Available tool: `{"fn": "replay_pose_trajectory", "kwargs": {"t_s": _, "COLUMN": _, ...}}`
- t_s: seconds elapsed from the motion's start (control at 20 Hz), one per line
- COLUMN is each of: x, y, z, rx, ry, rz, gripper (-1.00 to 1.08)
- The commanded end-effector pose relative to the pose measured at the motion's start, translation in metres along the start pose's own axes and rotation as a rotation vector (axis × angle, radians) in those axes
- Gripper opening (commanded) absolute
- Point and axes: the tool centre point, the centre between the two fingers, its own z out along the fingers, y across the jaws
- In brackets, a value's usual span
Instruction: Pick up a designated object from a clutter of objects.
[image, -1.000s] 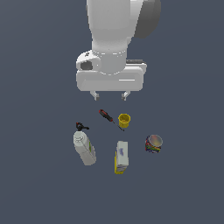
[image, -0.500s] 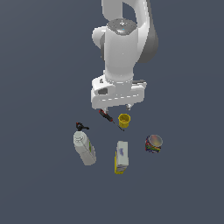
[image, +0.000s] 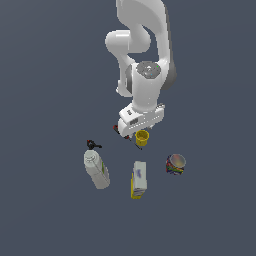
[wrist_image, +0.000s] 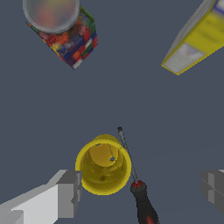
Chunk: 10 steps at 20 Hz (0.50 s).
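Observation:
The yellow cup (image: 142, 138) stands upright in the middle of the clutter, open end up. In the wrist view the cup (wrist_image: 103, 165) sits between my fingers, close to one finger (wrist_image: 65, 192), with the other finger (wrist_image: 214, 186) far off. My gripper (image: 131, 134) is open and empty, low over the cup, and its midpoint also shows in the wrist view (wrist_image: 140, 190). The red-handled screwdriver (wrist_image: 139, 192) lies right beside the cup, also between the fingers. In the exterior view my hand hides part of the screwdriver.
The white spray bottle (image: 96, 170) lies at the exterior view's left. The yellow-and-white box (image: 139, 179) lies in front of the cup and shows in the wrist view (wrist_image: 197, 39). The multicoloured can (image: 175, 163) stands at the right and shows in the wrist view (wrist_image: 61, 30).
My arm has come down and away from the camera toward the cup. The gripper now sits just over the cup and hides part of the screwdriver. The objects have not moved.

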Motion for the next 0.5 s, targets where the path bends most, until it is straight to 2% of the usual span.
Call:
{"fn": "replay_pose_trajectory", "kwargs": {"t_s": 0.0, "x": -0.007, "y": -0.01, "z": 0.016, "rx": 0.004, "ry": -0.004, "rz": -0.053, "gripper": 1.0}}
{"fn": "replay_pose_trajectory", "kwargs": {"t_s": 0.45, "x": -0.021, "y": -0.03, "z": 0.044, "rx": 0.013, "ry": -0.012, "rz": -0.146, "gripper": 1.0}}
